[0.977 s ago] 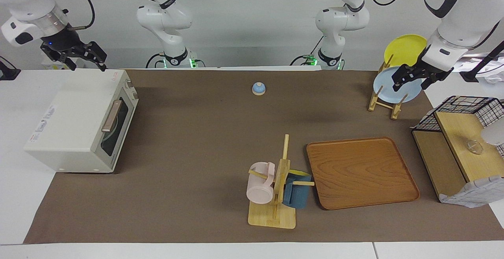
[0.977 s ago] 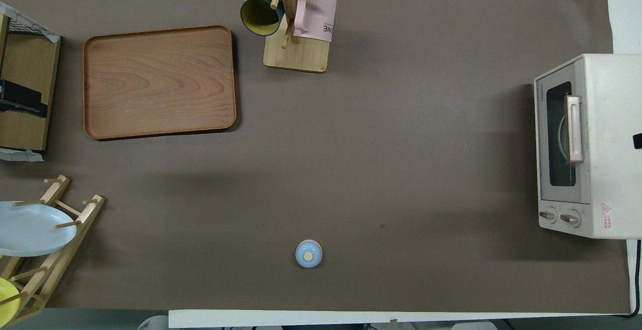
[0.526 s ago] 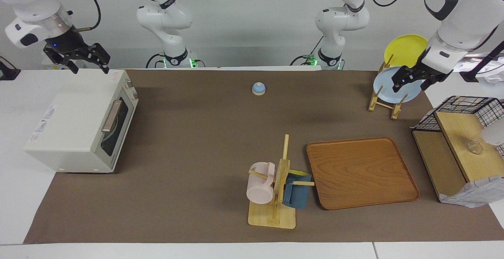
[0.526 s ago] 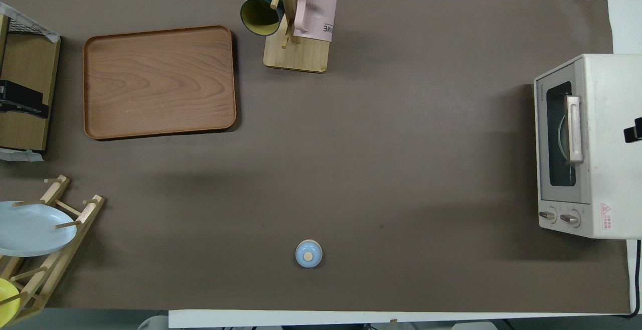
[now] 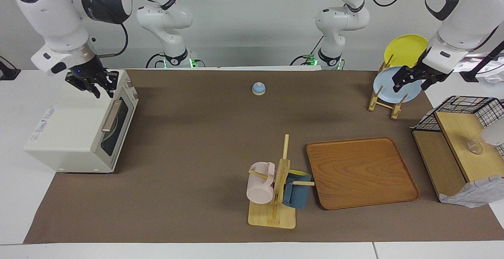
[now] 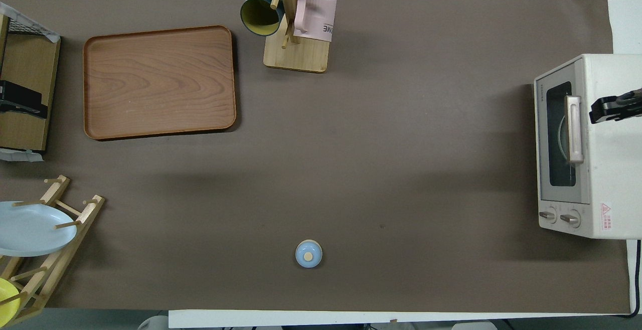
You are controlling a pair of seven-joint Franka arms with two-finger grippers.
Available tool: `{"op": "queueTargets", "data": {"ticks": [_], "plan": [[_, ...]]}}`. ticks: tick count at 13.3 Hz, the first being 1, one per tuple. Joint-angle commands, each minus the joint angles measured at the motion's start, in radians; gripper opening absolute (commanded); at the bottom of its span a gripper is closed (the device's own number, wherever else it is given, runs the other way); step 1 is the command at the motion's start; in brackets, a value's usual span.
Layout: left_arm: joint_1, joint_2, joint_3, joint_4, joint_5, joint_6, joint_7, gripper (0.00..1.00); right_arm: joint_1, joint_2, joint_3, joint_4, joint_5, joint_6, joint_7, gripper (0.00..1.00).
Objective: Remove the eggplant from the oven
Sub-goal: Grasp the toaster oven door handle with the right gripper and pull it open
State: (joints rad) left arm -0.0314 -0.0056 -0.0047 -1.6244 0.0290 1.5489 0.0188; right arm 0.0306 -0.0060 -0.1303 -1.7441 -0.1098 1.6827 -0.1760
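Two grippers show in the facing view: the right gripper (image 5: 95,87) hangs over the toaster oven (image 5: 75,133) top near its closed door, empty, fingers drawn partway together; the left gripper (image 5: 409,78), spread and empty, waits over the dish rack (image 5: 384,103). Overhead, the right gripper (image 6: 609,110) sits over the oven (image 6: 609,179) just beside its handle (image 6: 574,128); the eggplant cannot be made out through the glass.

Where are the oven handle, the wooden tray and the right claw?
oven handle (image 6: 574,129): overhead view, middle of the tan bar.
wooden tray (image 5: 360,171): facing view, bare floor of the tray.
right claw (image 5: 97,89): facing view, between fingertips, over the oven top.
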Motion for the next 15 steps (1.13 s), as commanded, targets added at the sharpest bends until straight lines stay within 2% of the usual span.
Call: {"op": "queueTargets", "data": {"ticks": [1,10,15], "plan": [[0.001,0.0,0.003,0.005,0.002,-0.02,-0.004,1.0,-0.021,0.007,0.003,-0.073,-0.024,0.063,-0.01,0.0],[0.001,0.0,0.003,0.005,0.002,-0.02,-0.004,1.0,-0.025,0.038,0.001,-0.137,-0.062,0.146,-0.004,0.0],[0.001,0.0,0.003,0.005,0.002,-0.02,-0.004,1.0,-0.012,0.058,0.005,-0.144,-0.103,0.163,0.09,0.0]]}}
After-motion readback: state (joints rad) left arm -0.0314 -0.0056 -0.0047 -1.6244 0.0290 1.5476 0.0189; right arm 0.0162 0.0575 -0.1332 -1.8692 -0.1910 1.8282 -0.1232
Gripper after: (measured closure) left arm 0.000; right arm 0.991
